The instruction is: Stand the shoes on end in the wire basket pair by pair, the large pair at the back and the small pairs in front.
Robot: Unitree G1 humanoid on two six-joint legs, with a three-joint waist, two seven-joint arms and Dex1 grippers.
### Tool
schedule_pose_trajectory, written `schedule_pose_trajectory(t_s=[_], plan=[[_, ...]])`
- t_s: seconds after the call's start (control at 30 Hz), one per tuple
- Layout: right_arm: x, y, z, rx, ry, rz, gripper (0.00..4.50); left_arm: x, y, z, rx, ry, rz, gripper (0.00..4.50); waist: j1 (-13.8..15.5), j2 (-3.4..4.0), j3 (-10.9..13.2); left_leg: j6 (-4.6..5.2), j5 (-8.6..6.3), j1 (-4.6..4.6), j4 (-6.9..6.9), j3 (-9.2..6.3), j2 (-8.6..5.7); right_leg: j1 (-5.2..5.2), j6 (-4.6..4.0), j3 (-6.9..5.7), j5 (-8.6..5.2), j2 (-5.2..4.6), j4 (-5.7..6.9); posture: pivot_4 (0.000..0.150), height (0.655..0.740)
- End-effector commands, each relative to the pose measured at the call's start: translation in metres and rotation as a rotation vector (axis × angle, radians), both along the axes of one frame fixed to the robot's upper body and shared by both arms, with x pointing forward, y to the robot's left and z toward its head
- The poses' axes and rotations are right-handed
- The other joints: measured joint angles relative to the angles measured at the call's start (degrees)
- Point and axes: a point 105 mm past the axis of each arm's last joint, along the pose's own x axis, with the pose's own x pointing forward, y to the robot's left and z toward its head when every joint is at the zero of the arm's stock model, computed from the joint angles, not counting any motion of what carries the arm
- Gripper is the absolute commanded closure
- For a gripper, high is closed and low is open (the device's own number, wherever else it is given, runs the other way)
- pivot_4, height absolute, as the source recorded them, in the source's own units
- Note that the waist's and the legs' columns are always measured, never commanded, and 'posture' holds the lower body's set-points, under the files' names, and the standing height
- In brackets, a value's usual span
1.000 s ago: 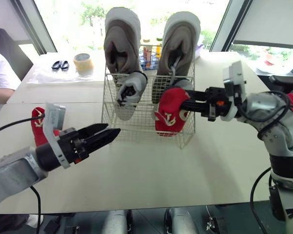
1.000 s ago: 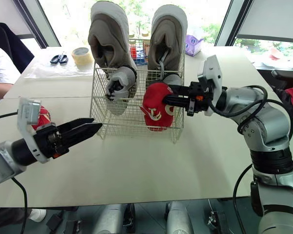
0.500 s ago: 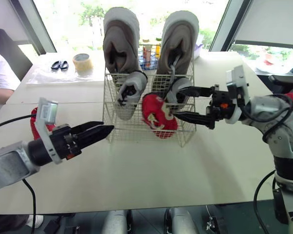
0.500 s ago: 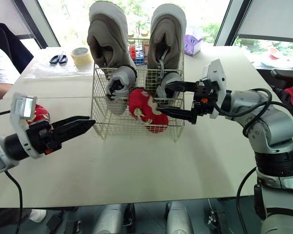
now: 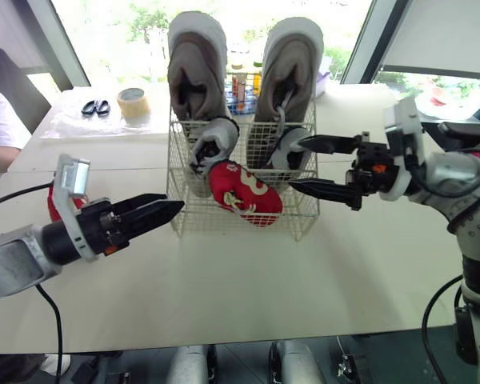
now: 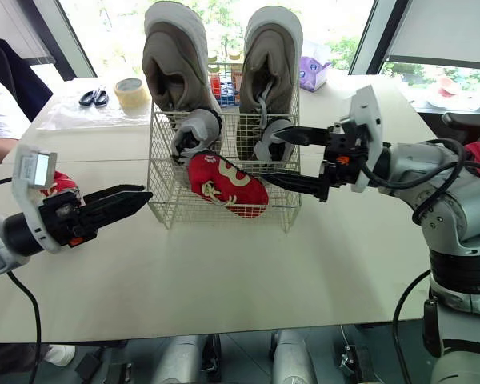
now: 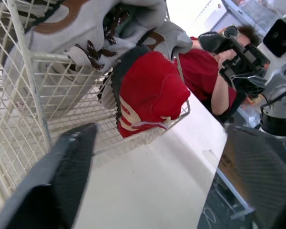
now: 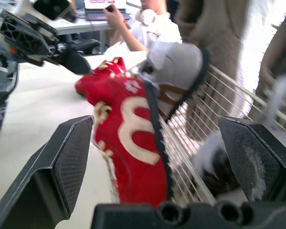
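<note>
A: How will the red shoe (image 5: 244, 194) handle?

B: Light and soft, I'd judge. It has a small cloth upper that gives under a squeeze and a stiffer toothed sole. It looks neither fragile nor slippery, but it probably tips easily. I'd pinch it across sole and upper near the middle, or at the heel, not by the floppy collar.

A: Where is it?

B: Centre of the frame, slanted across the front of the wire basket (image 5: 302, 218). Its higher end is to the left and its lower end to the right, so it is not on end. It leans just below the small grey pair (image 5: 214, 142), and the large pair (image 5: 198, 68) stands upright behind. Whether it is wholly inside the wire I cannot tell.

A: And the grippers?

B: The right gripper (image 5: 296, 163) is right of centre, fingers spread wide one above the other, holding nothing. The shoe lies just left of its tips, near but apart. The left gripper (image 5: 176, 213) is at lower left over the desk (image 5: 248, 280), fingers parted and empty. Its tips point at the basket's left wall, apart from the shoe.

A: Its mate?

B: A second red shoe (image 6: 62, 183) is on the desk at far left, behind the left gripper's wrist.
</note>
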Motion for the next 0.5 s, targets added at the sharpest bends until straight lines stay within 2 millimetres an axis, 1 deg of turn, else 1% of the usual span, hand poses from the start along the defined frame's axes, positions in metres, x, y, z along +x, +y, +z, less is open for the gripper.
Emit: schedule_pose_trajectory(t_s=[0.03,0.07,0.13,0.23,0.3,0.37,0.43,0.5], plan=[[-0.011,0.023,0.005,-0.015,-0.064,0.033,0.00,0.000,0.011,0.008,0.079,-0.064,0.047,0.01,-0.01,0.00,0.00,0.00,0.00,0.00,0.00,0.00,0.00,0.00,0.00,0.00,0.00,0.00,0.00,0.150,0.6675],[-0.012,0.033,0.000,-0.022,-0.073,0.029,0.00,0.001,0.017,0.007,0.109,-0.071,0.069,0.01,-0.14,-0.01,-0.01,0.00,0.00,0.00,0.00,0.00,0.00,0.00,0.00,0.00,0.00,0.00,0.00,0.150,0.6675],[-0.013,0.048,-0.007,-0.021,-0.083,0.016,0.00,0.001,0.025,0.009,0.146,-0.089,0.092,0.01,-0.22,-0.01,0.00,0.00,0.00,0.00,-0.03,0.03,0.00,-0.04,0.00,0.00,0.00,0.02,0.00,0.150,0.6675],[-0.012,0.059,-0.018,-0.012,-0.074,-0.011,0.00,0.001,0.032,0.014,0.195,-0.120,0.105,0.01,0.15,-0.01,0.00,-0.02,0.01,-0.03,-0.07,0.06,0.00,-0.10,0.00,0.00,0.00,0.02,0.02,0.150,0.6675],[-0.014,0.060,-0.020,-0.007,-0.065,-0.012,0.00,0.004,0.044,0.020,0.218,-0.145,0.144,0.01,0.38,-0.01,0.00,-0.03,0.01,-0.05,-0.05,0.08,-0.03,-0.09,0.00,0.00,0.00,-0.01,-0.01,0.150,0.6675],[-0.015,0.057,-0.014,0.010,-0.065,-0.013,0.00,0.009,0.060,0.028,0.222,-0.166,0.199,0.01,0.33,-0.02,0.00,-0.02,0.00,-0.06,-0.03,0.17,-0.03,-0.07,-0.02,0.00,-0.01,-0.02,-0.05,0.150,0.6675],[-0.014,0.053,-0.008,0.020,-0.070,-0.019,0.00,0.014,0.071,0.033,0.225,-0.177,0.239,0.01,0.18,-0.02,0.00,-0.01,0.00,-0.05,-0.04,0.30,-0.03,-0.08,-0.02,0.00,-0.01,0.00,-0.05,0.150,0.6675],[-0.013,0.052,-0.006,0.019,-0.069,-0.023,0.00,0.019,0.076,0.035,0.218,-0.184,0.264,0.01,0.08,-0.02,0.00,-0.01,0.00,-0.04,-0.07,0.31,-0.01,-0.11,-0.01,0.00,0.00,0.01,-0.03,0.150,0.6675]])
